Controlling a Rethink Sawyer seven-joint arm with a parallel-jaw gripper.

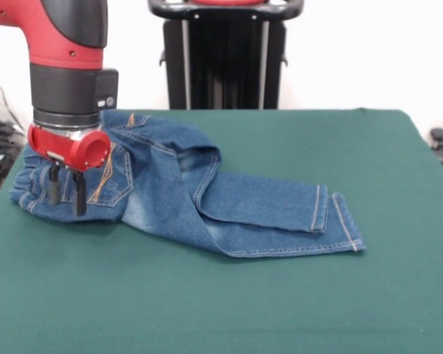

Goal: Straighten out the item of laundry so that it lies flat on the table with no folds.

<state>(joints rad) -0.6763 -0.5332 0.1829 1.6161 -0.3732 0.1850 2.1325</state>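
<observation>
Jeans (207, 195) lie left of middle on green table (280, 295), legs bunched and folded, cuffs pointing right. Gripper (66, 193) at left, over waistband end (orange-stitched pocket beside it), fingers slightly apart, holding nothing clearly.

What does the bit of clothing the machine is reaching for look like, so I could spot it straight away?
Start at the broad dark green table; the only cloth on it is a small pair of blue denim jeans. The waist end lies under the red and black arm's gripper, the legs run off sideways, one folded over the other. Orange stitching on a pocket and faded whitish patches mark them out.
</observation>
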